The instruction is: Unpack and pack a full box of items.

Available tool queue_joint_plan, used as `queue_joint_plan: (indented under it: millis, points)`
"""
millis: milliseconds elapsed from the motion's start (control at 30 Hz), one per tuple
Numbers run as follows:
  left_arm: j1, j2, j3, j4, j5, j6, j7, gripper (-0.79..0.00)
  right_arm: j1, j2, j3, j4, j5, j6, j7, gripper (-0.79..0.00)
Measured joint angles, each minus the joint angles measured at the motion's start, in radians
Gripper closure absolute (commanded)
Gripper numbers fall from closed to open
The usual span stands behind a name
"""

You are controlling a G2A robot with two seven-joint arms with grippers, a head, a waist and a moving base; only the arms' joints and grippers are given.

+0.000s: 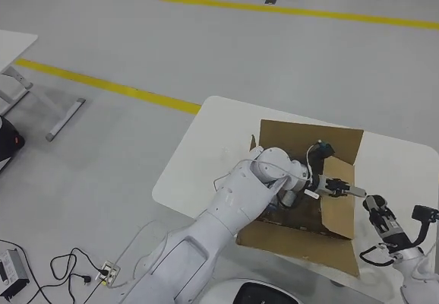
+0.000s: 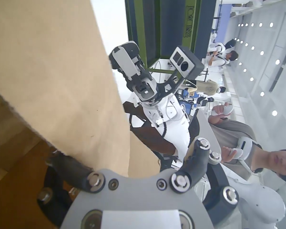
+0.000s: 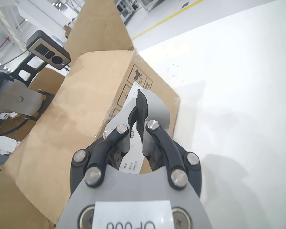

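On the white desk (image 1: 204,152), the left hand (image 1: 339,185) straddles the cardboard box (image 1: 311,137) right flap (image 1: 341,219), fingers spread. Just right of the box, the right hand (image 3: 139,110) is pressed together, empty.

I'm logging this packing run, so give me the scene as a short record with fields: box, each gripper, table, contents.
box: open brown cardboard box, flaps raised
support: white rounded table, with the box standing on it
left gripper: open, fingers either side of an upright flap of the box
right gripper: shut, holding nothing, outside the box beside its labelled wall
contents: mostly hidden by the arm reaching in, cannot tell
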Motion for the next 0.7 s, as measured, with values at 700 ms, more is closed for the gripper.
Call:
queue_joint_plan:
  millis: [700]
  points:
    - [-0.181, -0.163, 0.365, 0.252, -0.088, -0.076, 0.174, -0.785, -0.305, 0.047, 0.367, -0.306, 0.047, 0.129, -0.021, 0.000]
